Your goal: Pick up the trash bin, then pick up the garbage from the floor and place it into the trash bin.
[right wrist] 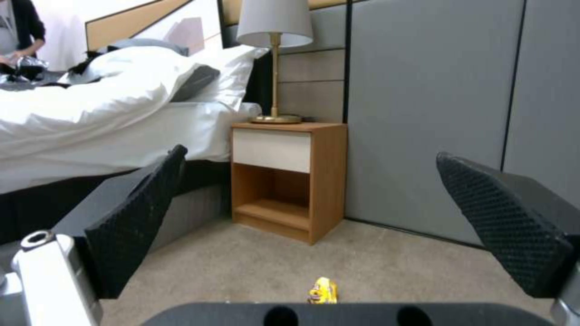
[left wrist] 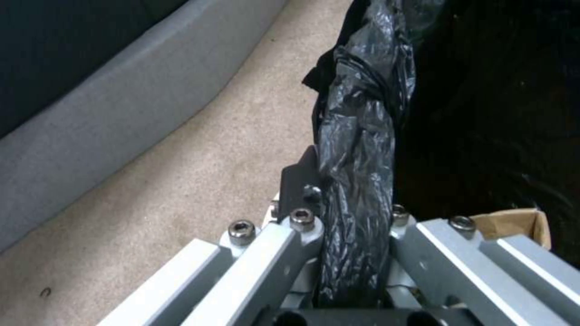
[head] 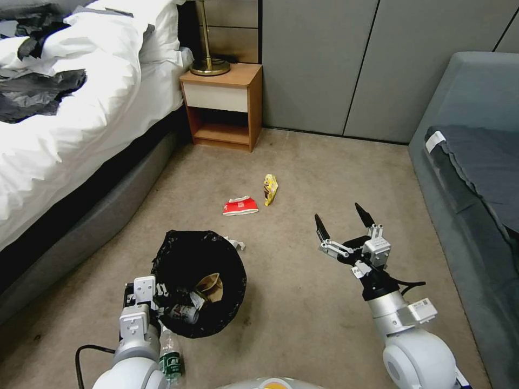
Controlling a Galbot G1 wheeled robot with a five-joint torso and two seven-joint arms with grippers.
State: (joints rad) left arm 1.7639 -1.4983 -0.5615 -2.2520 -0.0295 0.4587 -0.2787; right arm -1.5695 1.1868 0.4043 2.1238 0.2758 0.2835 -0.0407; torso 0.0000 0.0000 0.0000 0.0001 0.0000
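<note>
Trash bin (head: 199,281) lined with crinkled black bag, brown paper and wrappers inside, left pincer (left wrist: 356,235) clenched on its rim, right pincer (head: 344,221) spread wide beside bin, red-and-white packet (head: 240,206) and yellow wrapper (head: 270,189) on carpet beyond bin.

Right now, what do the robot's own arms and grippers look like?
Both arms are glossy white and silver-grey with rounded joint housings, and a thin black cable loops beside each. The right gripper has two long, pointed black fingers with dimpled, textured pads, set on silver linkages with white blocks. The left gripper has white square blocks, and its wrist view shows grey metal bars with hex bolts.
</note>
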